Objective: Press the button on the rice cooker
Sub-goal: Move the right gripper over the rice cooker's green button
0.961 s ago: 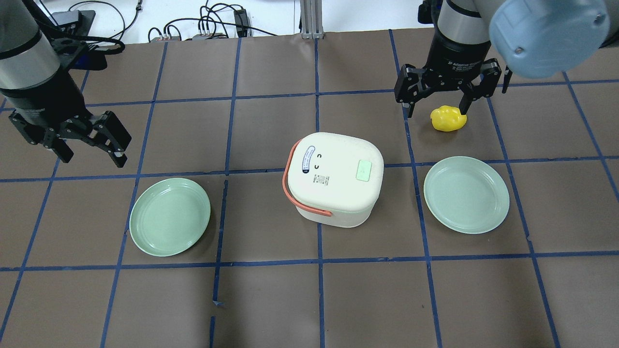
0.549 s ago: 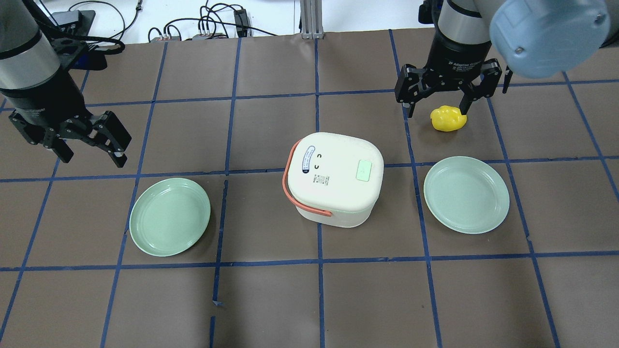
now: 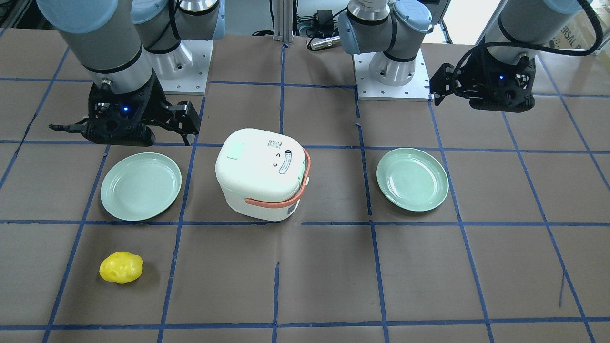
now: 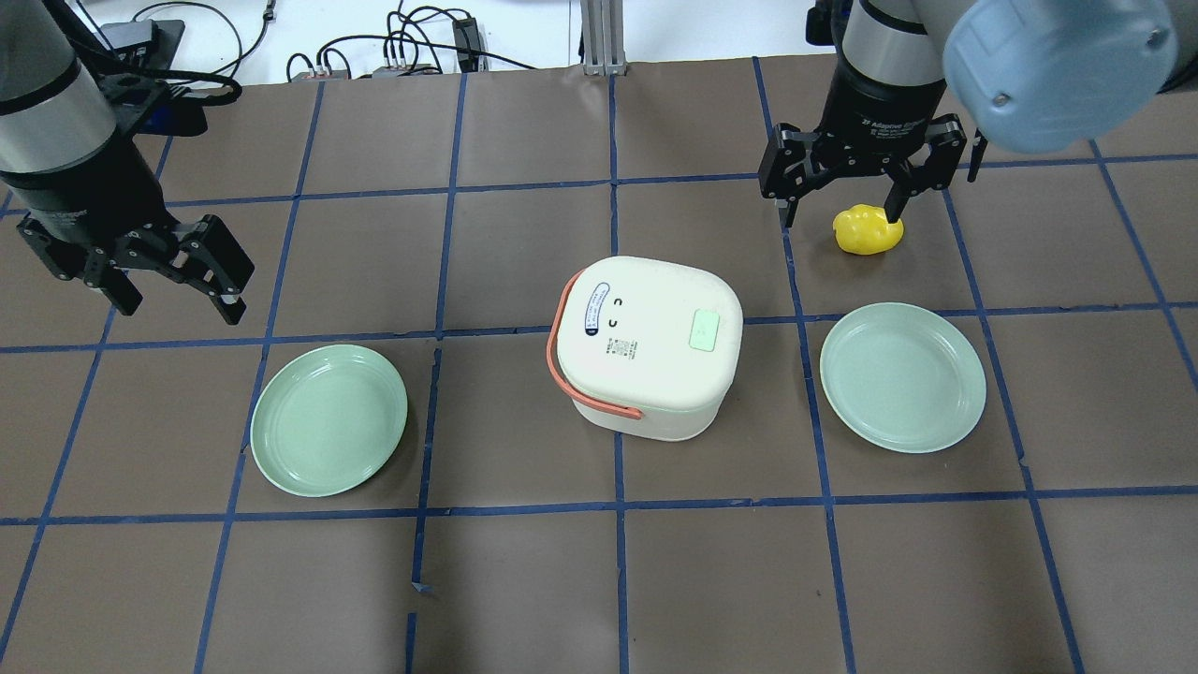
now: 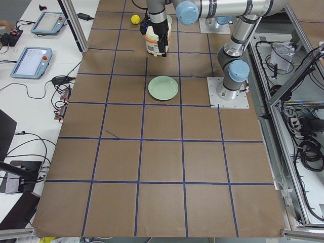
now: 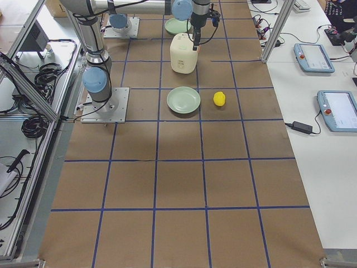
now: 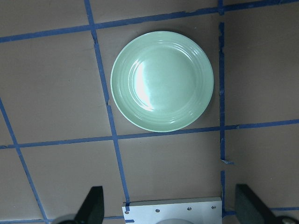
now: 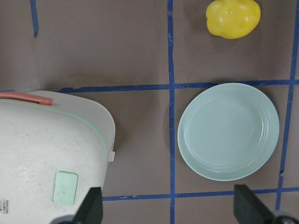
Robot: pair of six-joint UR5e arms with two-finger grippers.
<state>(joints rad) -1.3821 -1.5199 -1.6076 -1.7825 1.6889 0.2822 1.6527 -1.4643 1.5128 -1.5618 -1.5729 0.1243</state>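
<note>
The white rice cooker (image 4: 646, 360) with an orange handle stands at the table's middle. Its pale green button (image 4: 704, 330) is on the lid's right side. The cooker (image 3: 259, 181) and button (image 3: 235, 151) also show in the front view, and in the right wrist view the cooker (image 8: 46, 144) and button (image 8: 65, 188) sit at lower left. My right gripper (image 4: 840, 213) is open and empty, held high to the right of the cooker; the wrist view shows its fingertips (image 8: 92, 205) wide apart. My left gripper (image 4: 178, 307) is open and empty, high over the table's left.
A green plate (image 4: 328, 418) lies left of the cooker and shows in the left wrist view (image 7: 162, 80). Another plate (image 4: 902, 376) lies right of it (image 8: 228, 131). A yellow lumpy object (image 4: 869, 230) lies beyond the right plate (image 3: 121, 267).
My right gripper has shifted very slightly to the left. The left arm and the objects have not moved.
</note>
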